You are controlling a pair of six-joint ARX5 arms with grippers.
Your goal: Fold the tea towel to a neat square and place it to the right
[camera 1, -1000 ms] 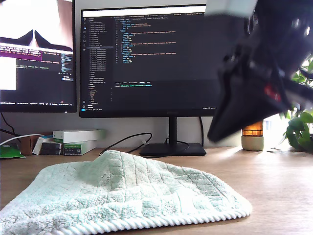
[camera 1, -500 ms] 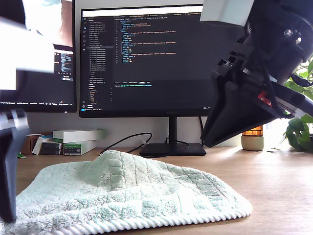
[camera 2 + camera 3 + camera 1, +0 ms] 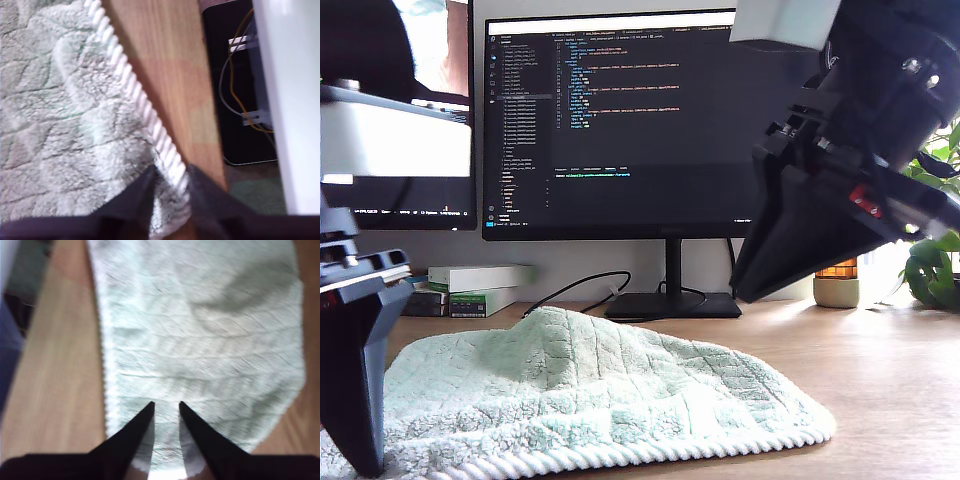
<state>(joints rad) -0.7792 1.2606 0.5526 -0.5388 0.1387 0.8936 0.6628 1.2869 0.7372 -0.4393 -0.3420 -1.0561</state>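
Fingers of my first gripper: parted narrowly, straddling the ribbed hem of the tea towel, nothing clamped. That gripper, blurred half a second ago, now stands low at the towel's corner on the exterior view's left, so a corner pinch looks imminent. My second gripper: fingers apart, hovering above the opposite end, high as before. Towel: unfolded, rumpled, unmoved on the wooden desk.

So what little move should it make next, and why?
Probably close my first gripper on the tea towel's corded hem. Its fingers are open and already straddle that hem, down at the towel's edge. My second gripper hangs open higher up, not yet at the cloth.
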